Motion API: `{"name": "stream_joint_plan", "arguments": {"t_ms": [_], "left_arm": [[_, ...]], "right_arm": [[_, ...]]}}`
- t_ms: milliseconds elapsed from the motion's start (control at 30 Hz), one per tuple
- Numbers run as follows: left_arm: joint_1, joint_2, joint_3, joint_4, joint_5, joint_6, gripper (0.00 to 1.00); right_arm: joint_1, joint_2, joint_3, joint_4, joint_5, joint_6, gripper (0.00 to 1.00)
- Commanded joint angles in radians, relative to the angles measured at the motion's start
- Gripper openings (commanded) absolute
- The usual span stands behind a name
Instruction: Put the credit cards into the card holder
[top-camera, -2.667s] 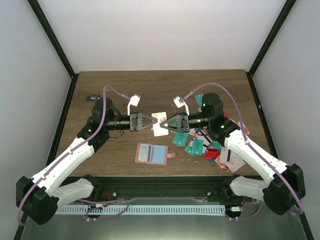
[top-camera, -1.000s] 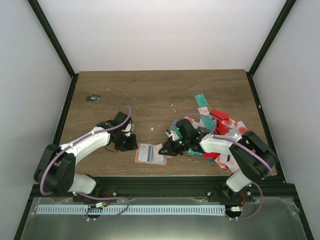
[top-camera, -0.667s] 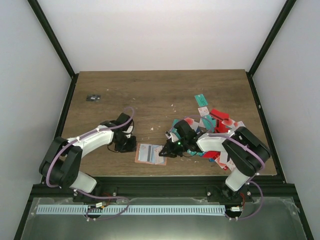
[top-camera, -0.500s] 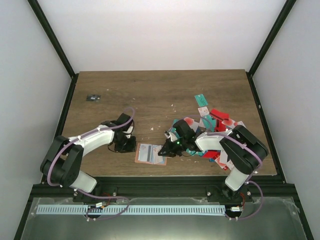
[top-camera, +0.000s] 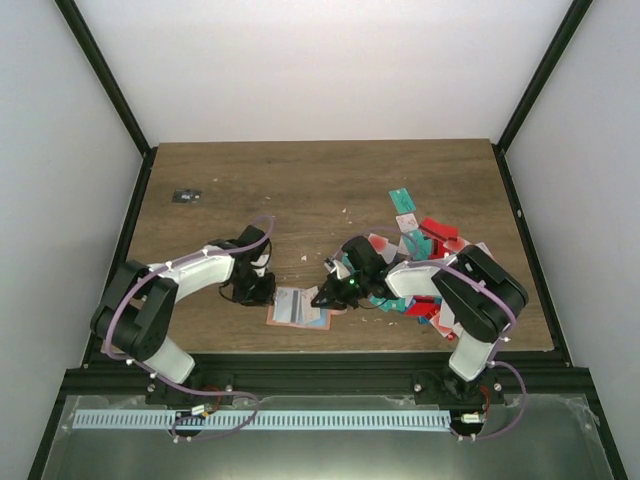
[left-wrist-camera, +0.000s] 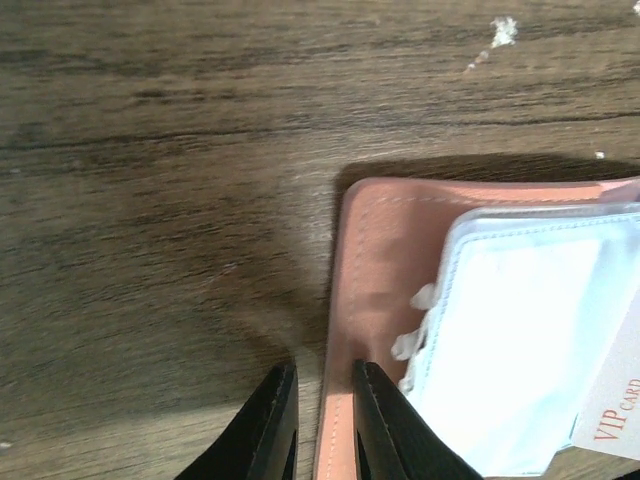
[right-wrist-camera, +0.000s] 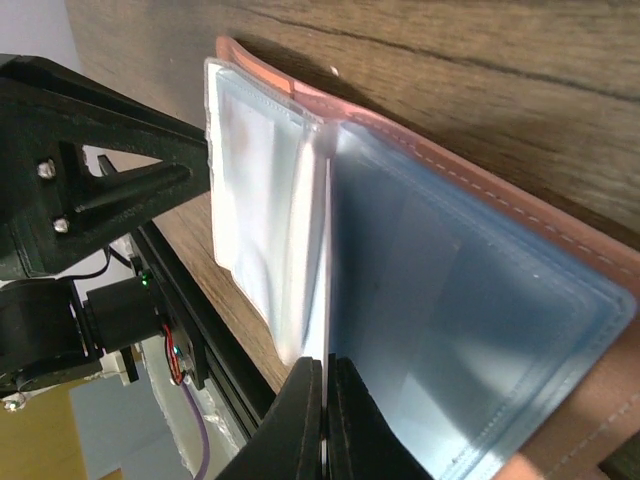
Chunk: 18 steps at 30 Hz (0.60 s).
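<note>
1. The card holder (top-camera: 298, 308) lies open on the table (top-camera: 300, 190), close to the near edge and roughly midway between the two arms, with its salmon-pink cover down and its pockets facing up.
2. The left gripper (left-wrist-camera: 325, 372) is down at the holder's left edge. Its fingers stand only a narrow gap apart. One tip is on the bare wood and the other on the pink leather, so the edge runs between them. I cannot tell whether they are actually pinching it.
3. The right gripper (right-wrist-camera: 326, 368) comes in low from the right with its fingers pressed together on a white card (left-wrist-camera: 612, 415), which has "VIP CARD" printed on it in red.
4. In the right wrist view that card shows edge-on as a thin pale line. It runs from the fingertips into the open holder, between the clear sleeves on the left and the blue-grey pocket on the right.
5. In the left wrist view a corner of the same card lies over the clear sleeves at the holder's right side.
6. The rest of the credit cards (top-camera: 425, 262) lie in a loose, overlapping heap of teal, red, white and blue on the right half of the table, behind the right arm.
7. A small dark object (top-camera: 186, 195) sits alone towards the far left of the table, well apart from everything else.
</note>
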Motion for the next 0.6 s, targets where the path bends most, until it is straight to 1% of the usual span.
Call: {"name": "stream_joint_plan", "arguments": {"t_ms": [0, 233, 567], "left_arm": [[-0.005, 0.067, -0.035, 0.008, 0.003, 0.015, 0.18], [-0.011, 0.065, -0.043, 0.016, 0.016, 0.002, 0.17], [-0.015, 0.062, -0.052, 0.027, 0.024, -0.017, 0.16]], "right_arm": [[0.006, 0.007, 0.049, 0.020, -0.010, -0.012, 0.01], [0.006, -0.006, 0.053, -0.002, 0.006, -0.019, 0.01], [0.006, 0.029, 0.057, -0.038, 0.002, -0.024, 0.01]]}}
